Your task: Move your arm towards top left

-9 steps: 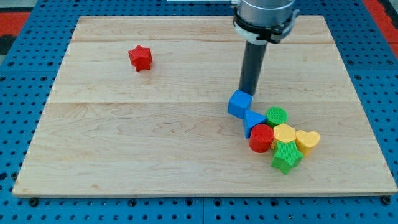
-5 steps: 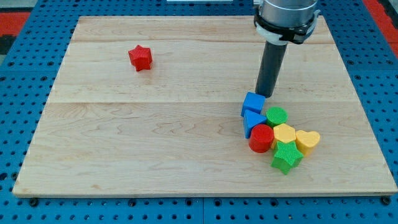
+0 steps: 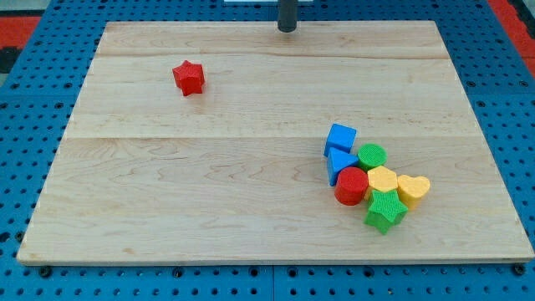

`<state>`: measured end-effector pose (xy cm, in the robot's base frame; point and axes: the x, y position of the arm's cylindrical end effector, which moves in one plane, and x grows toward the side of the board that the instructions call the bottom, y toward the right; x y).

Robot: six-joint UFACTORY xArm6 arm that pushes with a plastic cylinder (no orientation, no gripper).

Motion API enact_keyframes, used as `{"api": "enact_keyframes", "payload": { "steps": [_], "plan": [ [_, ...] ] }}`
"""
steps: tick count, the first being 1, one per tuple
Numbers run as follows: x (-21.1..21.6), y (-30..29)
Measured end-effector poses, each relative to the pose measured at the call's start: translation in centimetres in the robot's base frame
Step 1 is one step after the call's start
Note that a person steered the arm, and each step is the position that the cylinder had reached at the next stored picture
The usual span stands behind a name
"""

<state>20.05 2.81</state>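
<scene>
My tip (image 3: 287, 30) is at the view's top edge, just right of centre, over the far edge of the wooden board (image 3: 209, 192). Only the rod's short lower end shows. It touches no block. A red star block (image 3: 189, 77) lies alone to its lower left. A cluster sits at the lower right: a blue cube (image 3: 340, 138), a blue triangle (image 3: 338, 161), a green cylinder (image 3: 372, 155), a red cylinder (image 3: 352, 186), a yellow hexagon block (image 3: 383, 180), a yellow heart (image 3: 413, 188) and a green star (image 3: 384, 209).
The board rests on a blue pegboard table (image 3: 33, 167). A red strip (image 3: 21, 21) shows at the view's top left corner.
My tip has left the blue cube and moved up and to the left to the board's top edge. Earlier it nudged the blue cube right into the cluster.
</scene>
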Motion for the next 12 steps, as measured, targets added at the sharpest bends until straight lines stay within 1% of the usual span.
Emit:
{"api": "enact_keyframes", "payload": {
  "steps": [3, 6, 11, 12],
  "plan": [
    [-0.5, -0.2],
    [-0.6, -2.9],
    [-0.5, -3.1],
    [-0.3, -5.9]
  ]
}}
